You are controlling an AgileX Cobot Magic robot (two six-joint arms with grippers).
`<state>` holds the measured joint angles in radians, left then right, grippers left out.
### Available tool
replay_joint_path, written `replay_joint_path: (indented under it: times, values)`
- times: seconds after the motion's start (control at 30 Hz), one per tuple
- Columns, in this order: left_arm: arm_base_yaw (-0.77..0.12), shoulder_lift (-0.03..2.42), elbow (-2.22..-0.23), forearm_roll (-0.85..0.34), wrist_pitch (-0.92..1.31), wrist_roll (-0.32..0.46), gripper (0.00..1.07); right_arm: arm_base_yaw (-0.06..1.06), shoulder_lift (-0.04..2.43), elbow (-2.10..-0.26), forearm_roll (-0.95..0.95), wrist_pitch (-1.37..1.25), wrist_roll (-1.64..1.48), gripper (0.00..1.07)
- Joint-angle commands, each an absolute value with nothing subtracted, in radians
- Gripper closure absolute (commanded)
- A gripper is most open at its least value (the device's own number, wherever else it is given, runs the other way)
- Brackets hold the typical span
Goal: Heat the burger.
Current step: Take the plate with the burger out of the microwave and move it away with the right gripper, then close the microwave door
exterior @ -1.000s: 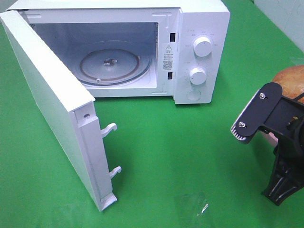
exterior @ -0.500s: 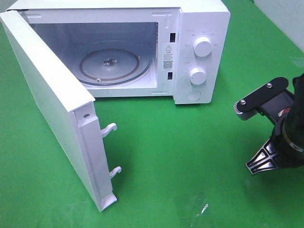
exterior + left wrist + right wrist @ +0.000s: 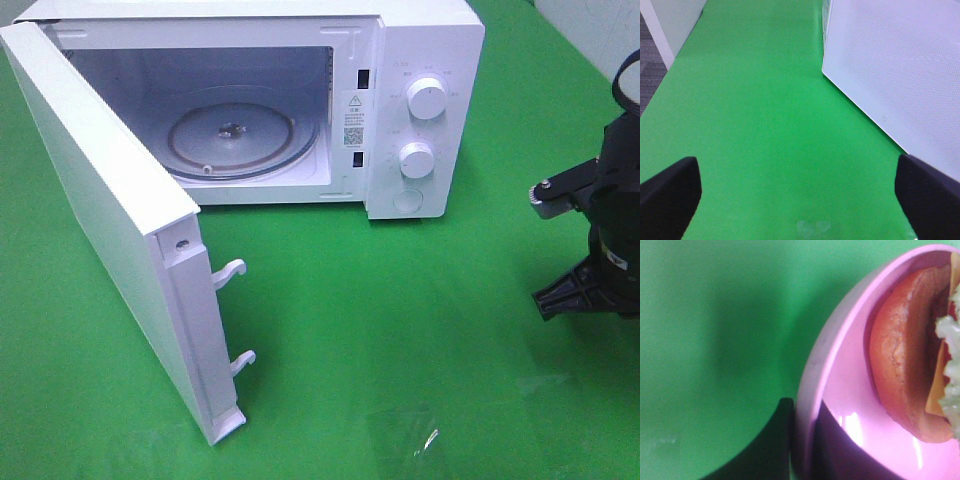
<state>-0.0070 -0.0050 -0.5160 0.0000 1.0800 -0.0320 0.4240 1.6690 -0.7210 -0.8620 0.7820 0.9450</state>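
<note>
The burger (image 3: 900,375) lies on a pink round plate (image 3: 850,385) in the right wrist view; its brown bun, yellow cheese and lettuce show at the frame's edge. My right gripper (image 3: 802,440) has one dark finger (image 3: 772,445) outside the plate's rim and the other inside, shut on the rim. In the high view my right arm (image 3: 610,230) stands at the right edge and hides burger and plate. My left gripper (image 3: 797,192) is open and empty over the green cloth, beside the microwave door's outer face (image 3: 900,70).
The white microwave (image 3: 425,60) stands at the back, its door (image 3: 110,230) swung wide open toward the front left. A glass turntable (image 3: 235,135) lies inside. Two knobs (image 3: 428,98) are on its right panel. Green cloth (image 3: 380,330) covers the table.
My right arm has swung right and turned toward the table's right edge. The burger's bun, visible there a second ago, is now hidden behind the arm.
</note>
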Motion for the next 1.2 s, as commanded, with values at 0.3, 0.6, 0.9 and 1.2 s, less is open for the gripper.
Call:
replay_joint_path:
  times: [0.3, 0.6, 0.9, 1.2]
  values:
    - [-0.004, -0.009, -0.516, 0.006, 1.066, -0.029, 0.06, 0.297, 1.803, -0.870, -0.840, 0.820, 0.957, 1.03]
    - [-0.004, -0.009, -0.516, 0.006, 1.066, -0.029, 0.06, 0.235, 1.918, -0.937, -0.781, 0.818, 1.072, 0.98]
    - [-0.004, -0.009, -0.516, 0.006, 1.066, -0.029, 0.06, 0.237, 1.934, -0.978, -0.758, 0.767, 1.112, 0.89]
    - [-0.004, -0.009, -0.516, 0.006, 1.066, -0.029, 0.06, 0.249, 1.888, -0.979, -0.639, 0.699, 0.996, 0.66]
